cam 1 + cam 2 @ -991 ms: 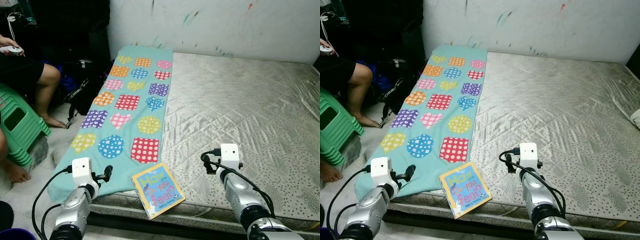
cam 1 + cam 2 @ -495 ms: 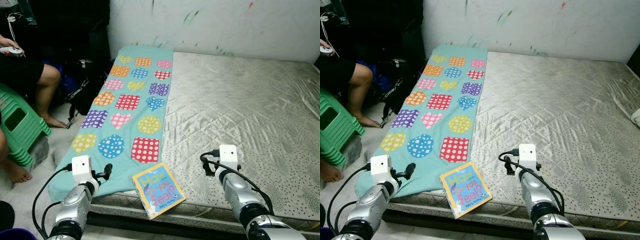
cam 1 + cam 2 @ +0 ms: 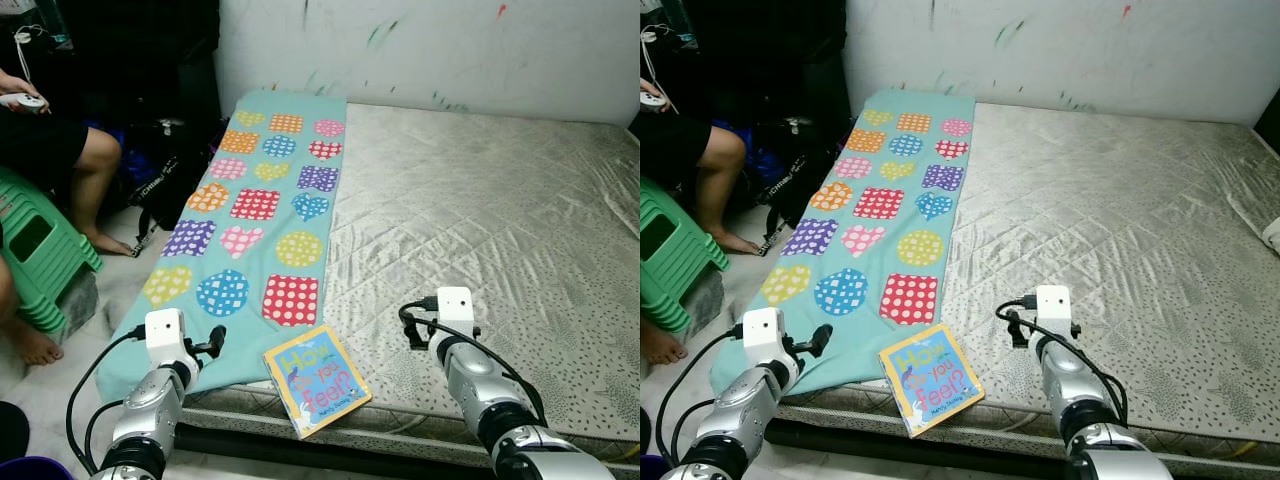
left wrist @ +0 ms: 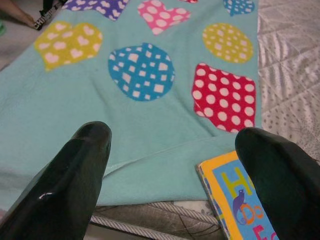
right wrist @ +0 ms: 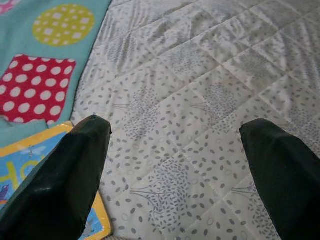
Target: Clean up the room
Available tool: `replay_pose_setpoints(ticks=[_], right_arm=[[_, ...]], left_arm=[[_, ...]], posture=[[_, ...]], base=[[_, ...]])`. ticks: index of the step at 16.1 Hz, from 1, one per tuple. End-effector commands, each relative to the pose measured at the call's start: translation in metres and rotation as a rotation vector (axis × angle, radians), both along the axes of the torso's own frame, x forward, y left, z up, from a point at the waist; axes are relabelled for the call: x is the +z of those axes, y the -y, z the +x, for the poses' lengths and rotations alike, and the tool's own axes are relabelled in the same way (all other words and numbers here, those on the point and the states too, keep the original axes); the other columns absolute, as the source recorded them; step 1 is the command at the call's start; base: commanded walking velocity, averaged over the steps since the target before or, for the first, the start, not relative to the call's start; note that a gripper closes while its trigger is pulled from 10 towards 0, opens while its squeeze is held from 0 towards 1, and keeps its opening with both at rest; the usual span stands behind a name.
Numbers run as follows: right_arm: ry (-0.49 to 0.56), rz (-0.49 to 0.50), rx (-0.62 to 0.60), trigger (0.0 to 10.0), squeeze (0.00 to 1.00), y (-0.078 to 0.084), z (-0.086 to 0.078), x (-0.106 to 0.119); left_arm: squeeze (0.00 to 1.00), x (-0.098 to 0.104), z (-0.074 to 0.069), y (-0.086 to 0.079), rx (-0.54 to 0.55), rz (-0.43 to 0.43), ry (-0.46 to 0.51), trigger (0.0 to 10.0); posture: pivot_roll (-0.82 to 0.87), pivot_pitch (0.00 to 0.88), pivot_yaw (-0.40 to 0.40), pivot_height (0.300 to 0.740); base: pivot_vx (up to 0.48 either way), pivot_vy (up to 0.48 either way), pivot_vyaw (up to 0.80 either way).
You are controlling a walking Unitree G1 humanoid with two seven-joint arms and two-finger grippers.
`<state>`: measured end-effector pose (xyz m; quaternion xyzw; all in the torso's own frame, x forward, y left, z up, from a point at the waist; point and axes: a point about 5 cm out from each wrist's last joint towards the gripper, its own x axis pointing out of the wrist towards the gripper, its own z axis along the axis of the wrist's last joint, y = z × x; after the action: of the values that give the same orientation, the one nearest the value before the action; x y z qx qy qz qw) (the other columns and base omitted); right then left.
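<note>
While flat on mattress (image 3: 480, 200) edge | book (image 3: 316, 380): yellow-bordered, blue cover

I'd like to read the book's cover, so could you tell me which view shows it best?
The left eye view: the whole book lies cover-up at the mattress edge. The right eye view shows it likewise. Each wrist view catches only a corner.

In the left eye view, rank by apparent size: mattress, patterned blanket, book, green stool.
1. Mattress
2. Patterned blanket
3. Green stool, cut off by the frame, so unsure
4. Book
</note>
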<state>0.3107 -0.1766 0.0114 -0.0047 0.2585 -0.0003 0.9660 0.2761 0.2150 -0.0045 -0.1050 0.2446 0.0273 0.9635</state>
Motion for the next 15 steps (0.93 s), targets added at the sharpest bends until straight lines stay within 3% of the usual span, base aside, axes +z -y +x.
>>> replay_pose_setpoints(ticks=[1,6,9,15], right_arm=[[-0.021,-0.006,0.017,10.0,0.0,-0.0003,0.0022,0.001],[-0.051,-0.015,0.075,10.0,0.0,-0.006,0.0039,0.0011],[-0.045,-0.011,0.07,10.0,0.0,-0.0058,0.0049,0.0023],[0.002,0.018,0.005,10.0,0.0,-0.0025,0.0074,0.0068]], left_arm=[[0.0,0.0007,0.002,0.0001,0.004,-0.012,-0.007,10.0],[0.0,0.0019,0.0015,-0.0037,0.055,-0.041,0.008,10.0],[0.0,0.0023,0.0022,-0.0041,0.058,-0.041,0.008,10.0],[0.0,0.0054,0.0103,0.002,-0.032,-0.013,-0.02,10.0]], posture=[[-0.06,0.0,-0.056,0.74],[-0.03,0.0,-0.11,0.74],[-0.03,0.0,-0.103,0.74],[-0.1,0.0,0.029,0.74]], base=[[0.0,0.0,0.0],[0.0,0.0,0.0],[0.0,0.0,0.0],[0.0,0.0,0.0]])
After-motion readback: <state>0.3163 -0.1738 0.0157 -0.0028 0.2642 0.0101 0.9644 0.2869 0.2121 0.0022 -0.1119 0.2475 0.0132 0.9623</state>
